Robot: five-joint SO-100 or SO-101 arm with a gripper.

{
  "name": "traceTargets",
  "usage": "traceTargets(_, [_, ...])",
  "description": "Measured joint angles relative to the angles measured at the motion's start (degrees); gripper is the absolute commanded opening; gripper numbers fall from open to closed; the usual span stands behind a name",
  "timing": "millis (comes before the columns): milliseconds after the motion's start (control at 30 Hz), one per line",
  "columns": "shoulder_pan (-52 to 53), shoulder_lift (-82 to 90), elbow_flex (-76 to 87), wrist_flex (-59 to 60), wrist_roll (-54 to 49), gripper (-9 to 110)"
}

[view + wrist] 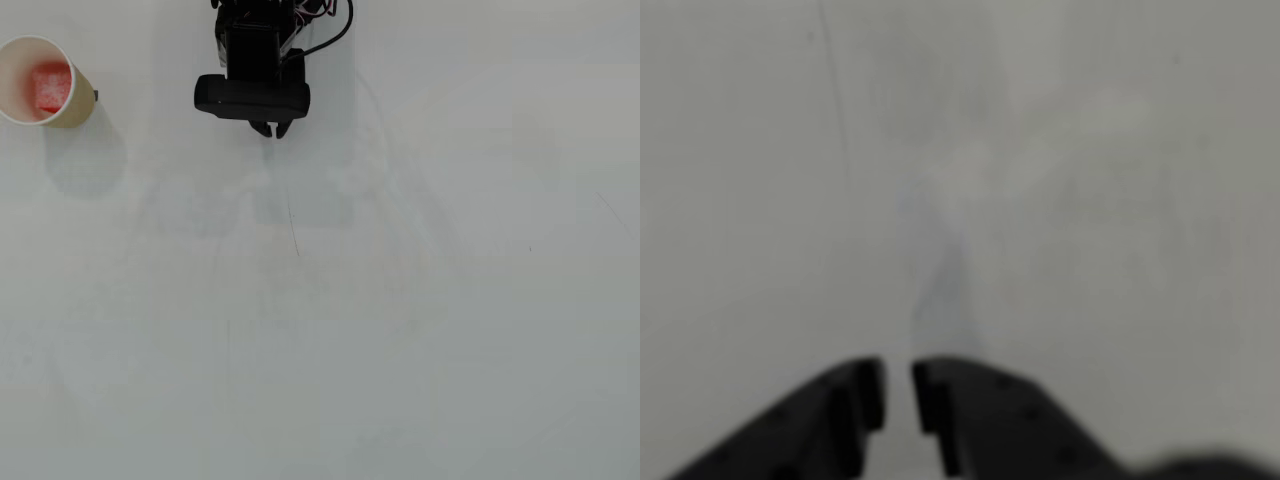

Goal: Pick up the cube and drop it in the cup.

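In the overhead view the cream paper cup (40, 80) stands at the far left top of the white table. The red cube (50, 87) with whitish speckles lies inside it, at the bottom. My black gripper (272, 130) is at the top centre, well to the right of the cup, with the arm folded back. In the wrist view the two black fingertips (865, 390) stand almost together with only a thin slit between them, and my gripper (898, 378) holds nothing. The cup and cube do not show in the wrist view.
The white table (400, 300) is bare apart from faint scuff lines and a thin dark line (293, 235) below the gripper. The arm's base and wires (300, 15) sit at the top edge.
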Motion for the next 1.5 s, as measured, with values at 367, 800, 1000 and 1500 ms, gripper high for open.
traceTargets(367, [-2.64,0.00,0.00,3.43,2.81,0])
traceTargets(800, [-2.90,0.00,0.09,5.27,6.50,1])
traceTargets(1000, [-2.81,0.00,0.09,5.27,6.50,1])
traceTargets(1500, [-2.72,0.00,0.09,5.27,6.50,1])
